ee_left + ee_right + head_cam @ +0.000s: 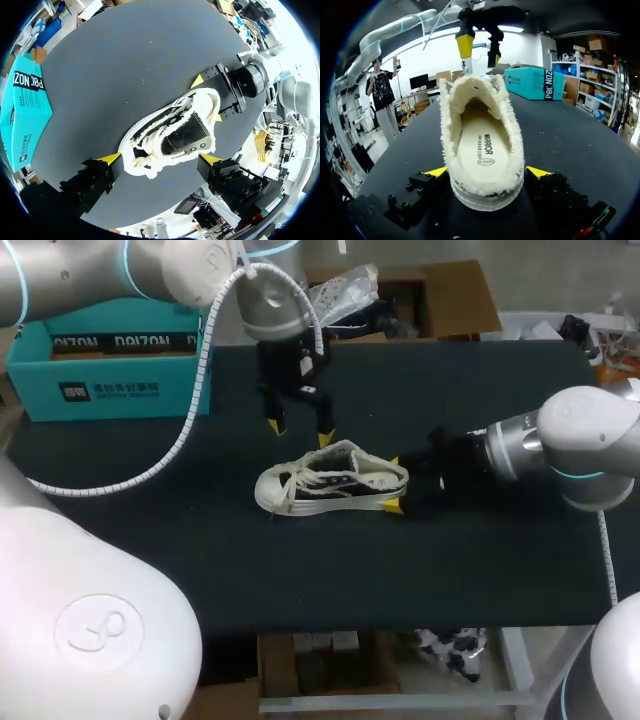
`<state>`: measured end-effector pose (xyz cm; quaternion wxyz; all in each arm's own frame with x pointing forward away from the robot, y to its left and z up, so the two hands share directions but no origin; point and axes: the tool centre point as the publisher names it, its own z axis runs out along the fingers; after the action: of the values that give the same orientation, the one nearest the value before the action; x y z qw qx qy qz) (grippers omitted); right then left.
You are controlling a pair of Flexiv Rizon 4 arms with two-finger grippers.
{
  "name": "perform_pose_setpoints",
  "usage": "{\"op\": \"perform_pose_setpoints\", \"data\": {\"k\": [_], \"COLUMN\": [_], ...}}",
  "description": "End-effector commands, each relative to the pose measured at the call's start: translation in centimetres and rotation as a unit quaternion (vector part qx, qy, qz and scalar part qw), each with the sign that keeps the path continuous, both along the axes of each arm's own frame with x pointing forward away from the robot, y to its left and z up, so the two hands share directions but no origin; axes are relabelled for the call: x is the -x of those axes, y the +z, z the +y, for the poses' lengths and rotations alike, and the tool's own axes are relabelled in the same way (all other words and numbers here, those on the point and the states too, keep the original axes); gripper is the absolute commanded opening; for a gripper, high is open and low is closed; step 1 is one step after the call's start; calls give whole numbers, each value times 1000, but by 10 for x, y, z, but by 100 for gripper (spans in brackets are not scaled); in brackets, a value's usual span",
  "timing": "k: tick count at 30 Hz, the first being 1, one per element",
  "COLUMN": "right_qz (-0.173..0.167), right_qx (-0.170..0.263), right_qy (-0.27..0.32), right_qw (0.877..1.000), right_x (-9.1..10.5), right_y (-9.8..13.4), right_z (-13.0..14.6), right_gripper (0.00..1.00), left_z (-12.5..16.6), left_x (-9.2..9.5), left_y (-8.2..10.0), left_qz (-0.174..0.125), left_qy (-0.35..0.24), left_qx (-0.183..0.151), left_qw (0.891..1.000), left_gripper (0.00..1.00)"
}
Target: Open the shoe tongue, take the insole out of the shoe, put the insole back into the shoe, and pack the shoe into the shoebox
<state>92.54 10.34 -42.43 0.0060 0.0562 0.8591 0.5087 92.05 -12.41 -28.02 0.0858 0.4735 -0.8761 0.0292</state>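
The big black bench (480,570) holds the shoe (330,480) in its middle. The blue-green shoebox (105,370) sits well apart at the back, on the left arm's side. I think the tongue (470,92) is not pulled open yet. The right hand (394,484) is wide, with a finger on each side of the heel, not squeezing. It should pinch the heel first so the shoe can't slide. The left hand (300,433), wide too, hangs just above the shoe. It should go right, then down, and grab only the tongue. The insole (481,150) lies inside.
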Motion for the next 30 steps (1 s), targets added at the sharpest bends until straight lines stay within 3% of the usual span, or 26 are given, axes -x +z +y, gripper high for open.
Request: {"op": "perform_pose_setpoints", "data": {"k": [1,7,8,9,19,28,30], "right_qz": [-7,-14,-14,-15,-22,-22,-22], "right_qx": [-10,-13,-14,-13,-3,3,3], "right_qy": [6,14,14,14,-5,-10,-10], "right_qw": [1000,1000,1000,1000,1000,1000,1000], "right_x": [-5,-4,-4,-4,1,1,1], "right_y": [-6,-5,-5,-5,-8,-9,-9], "right_z": [5,11,12,12,13,13,13], "right_gripper": [100,100,44,0,0,0,0], "left_z": [-6,-9,-10,-10,-35,-64,-67], "left_x": [1,1,1,1,10,12,10], "left_y": [0,-3,-3,-4,0,-6,-11], "left_qz": [-3,-1,-1,-1,-8,-35,-26], "left_qy": [1,2,1,1,-3,53,54], "left_qx": [-11,-14,-15,-16,-32,-88,-90], "left_qw": [1000,1000,1000,1000,999,994,994], "left_gripper": [100,100,100,100,100,100,100]}}
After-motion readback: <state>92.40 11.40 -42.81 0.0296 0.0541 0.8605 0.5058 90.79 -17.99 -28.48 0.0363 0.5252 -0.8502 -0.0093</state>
